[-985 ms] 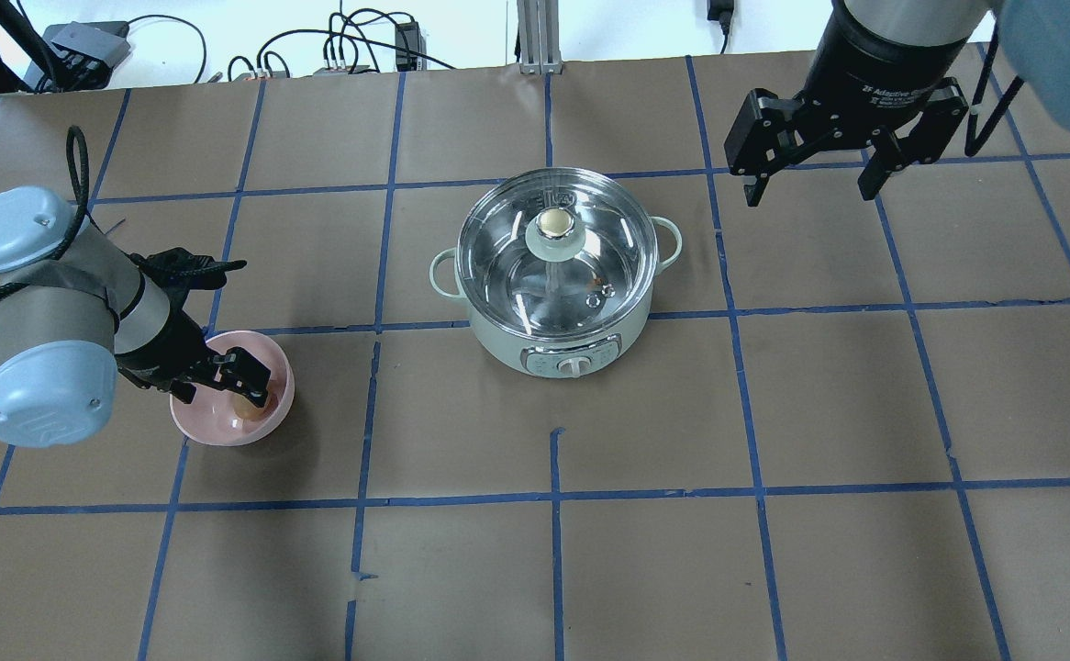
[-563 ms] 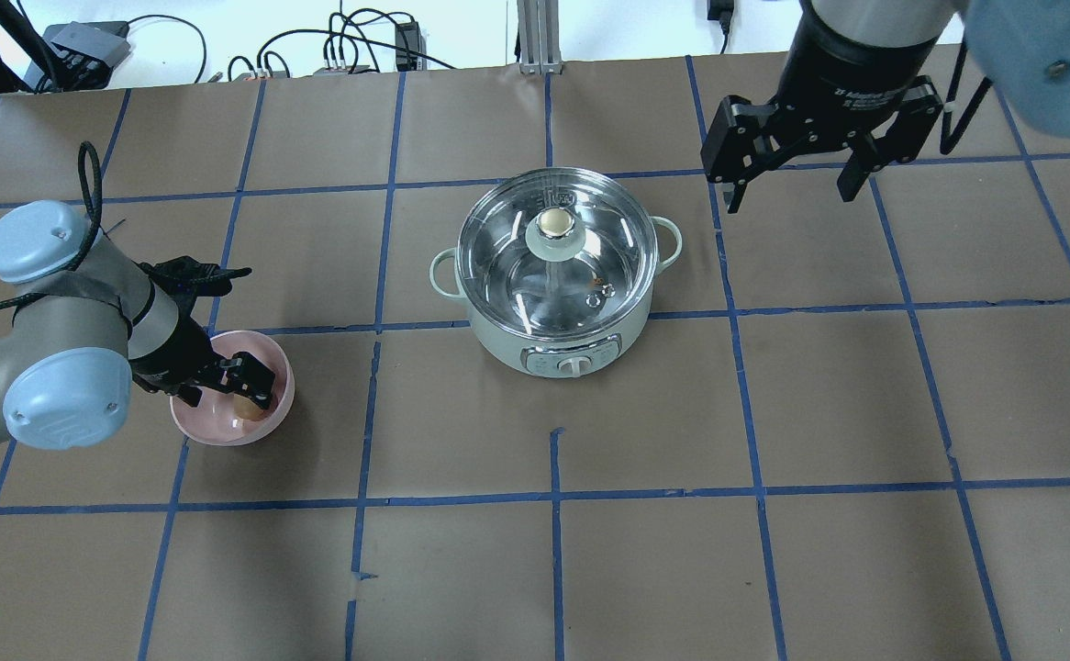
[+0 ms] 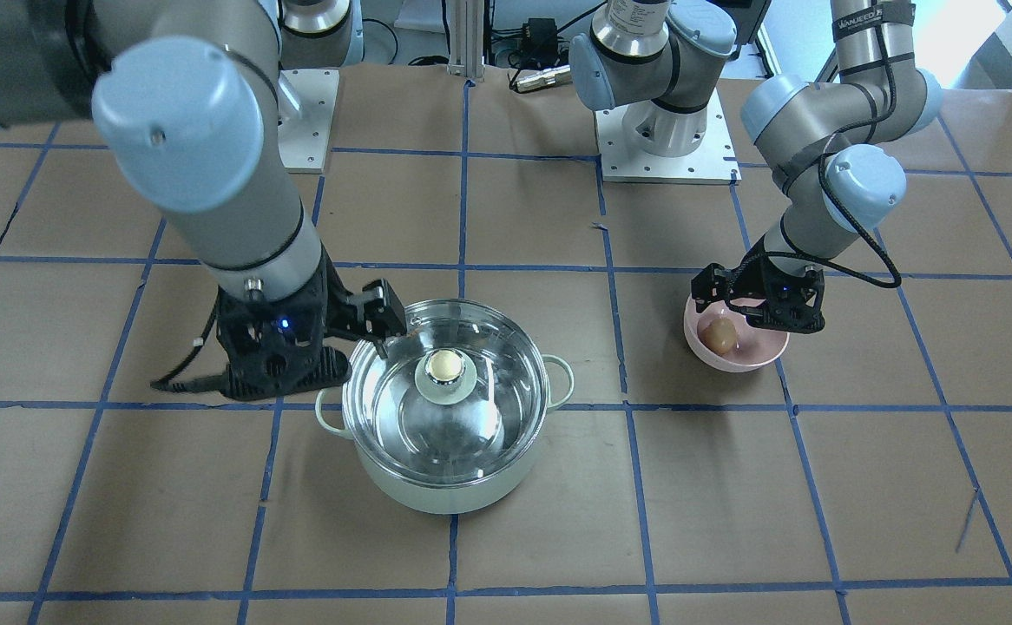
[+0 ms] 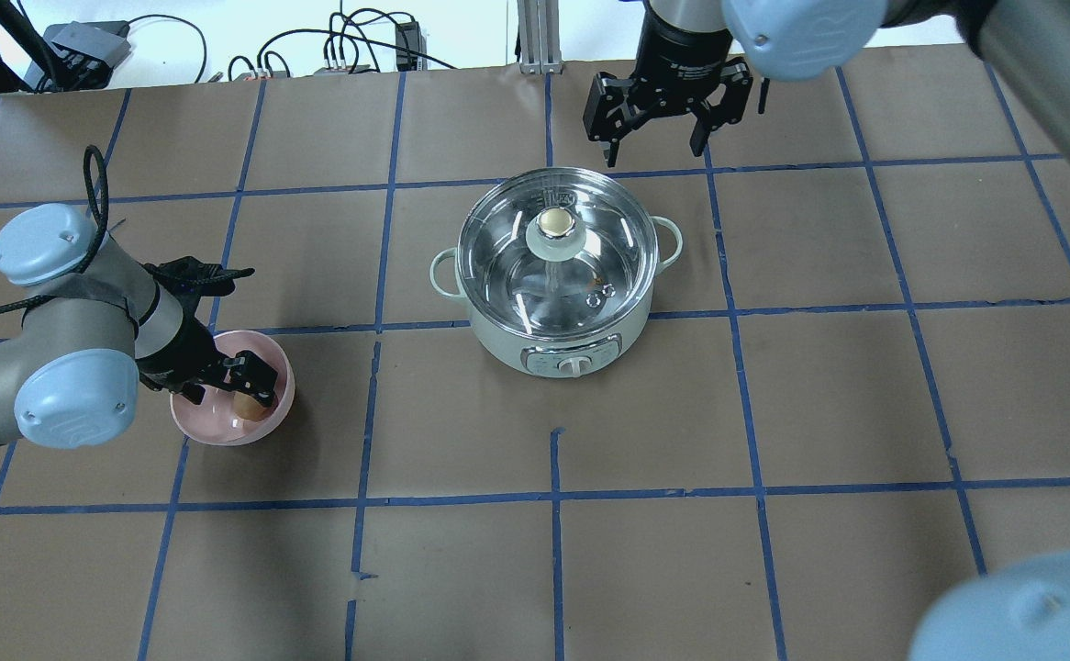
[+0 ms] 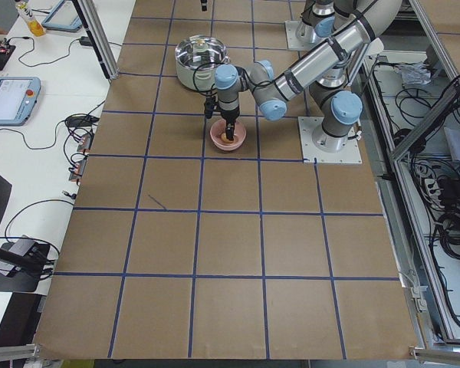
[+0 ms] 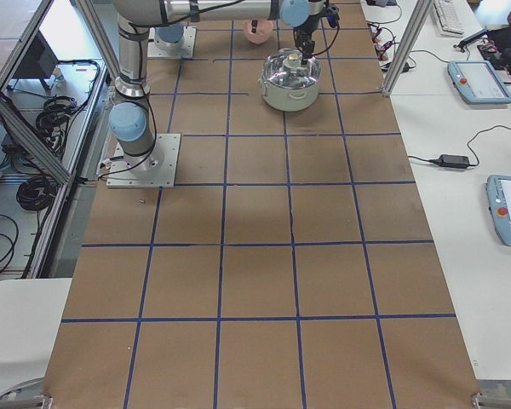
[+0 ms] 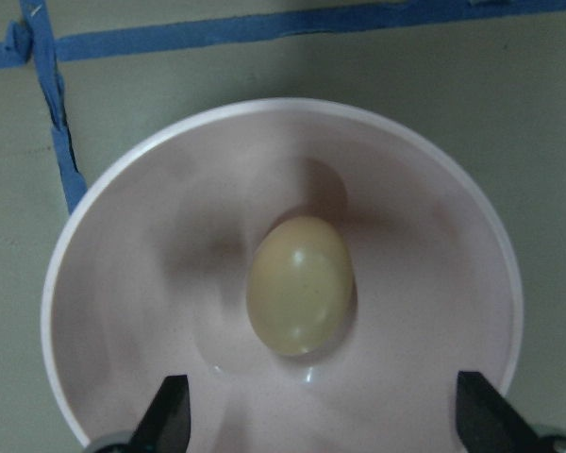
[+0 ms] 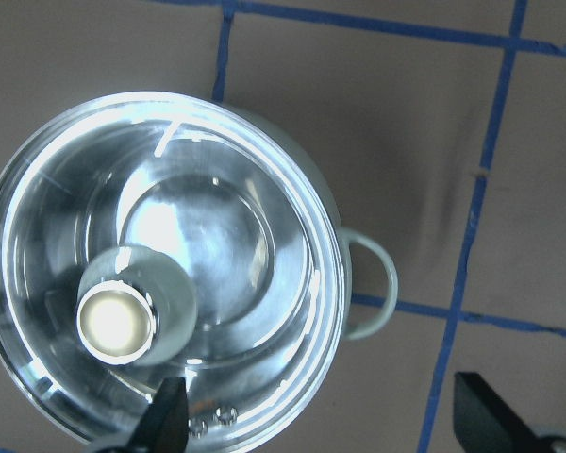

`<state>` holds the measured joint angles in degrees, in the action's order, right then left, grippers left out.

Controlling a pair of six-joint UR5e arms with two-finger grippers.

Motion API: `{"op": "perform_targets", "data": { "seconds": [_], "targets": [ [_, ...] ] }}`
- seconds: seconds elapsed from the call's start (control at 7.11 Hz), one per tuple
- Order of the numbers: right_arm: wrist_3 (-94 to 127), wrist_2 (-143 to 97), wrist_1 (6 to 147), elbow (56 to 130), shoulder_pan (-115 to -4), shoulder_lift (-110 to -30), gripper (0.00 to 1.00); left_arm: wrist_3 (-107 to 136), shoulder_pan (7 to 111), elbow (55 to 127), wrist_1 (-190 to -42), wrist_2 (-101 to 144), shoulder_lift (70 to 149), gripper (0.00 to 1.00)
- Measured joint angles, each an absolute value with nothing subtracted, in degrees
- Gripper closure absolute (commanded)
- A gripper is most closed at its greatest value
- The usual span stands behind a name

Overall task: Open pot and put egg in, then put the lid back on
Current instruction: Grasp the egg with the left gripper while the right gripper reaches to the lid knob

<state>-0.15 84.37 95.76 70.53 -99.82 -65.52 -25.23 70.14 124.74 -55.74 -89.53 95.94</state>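
Hardly shifted since a second ago, the left gripper (image 4: 226,386) hangs spread above the egg (image 4: 247,405), which lies in the pink bowl (image 4: 288,390) at 8 o'clock from the pot (image 4: 553,344). The lid (image 4: 507,248) sits closed on the pot. The right gripper (image 4: 654,151) has swung in from the far right and hovers, spread, at 1 o'clock of the knob (image 4: 553,229), short of it. To my mind it should centre over the knob, descend with a finger on either side, pinch firmly and lift straight up.

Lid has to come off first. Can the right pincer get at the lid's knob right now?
Probably yes: the right pincer hangs open near the pot, and nothing covers the knob on the lid.
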Motion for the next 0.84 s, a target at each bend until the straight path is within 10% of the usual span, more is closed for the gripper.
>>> {"op": "perform_targets", "data": {
  "seconds": [0.84],
  "targets": [
    [12.08, 86.16, 98.46, 69.00, -108.34, -58.57, 0.05, -25.29, 70.14, 124.83, -51.13, -89.83, 99.47, 0.01]
  ]
}}
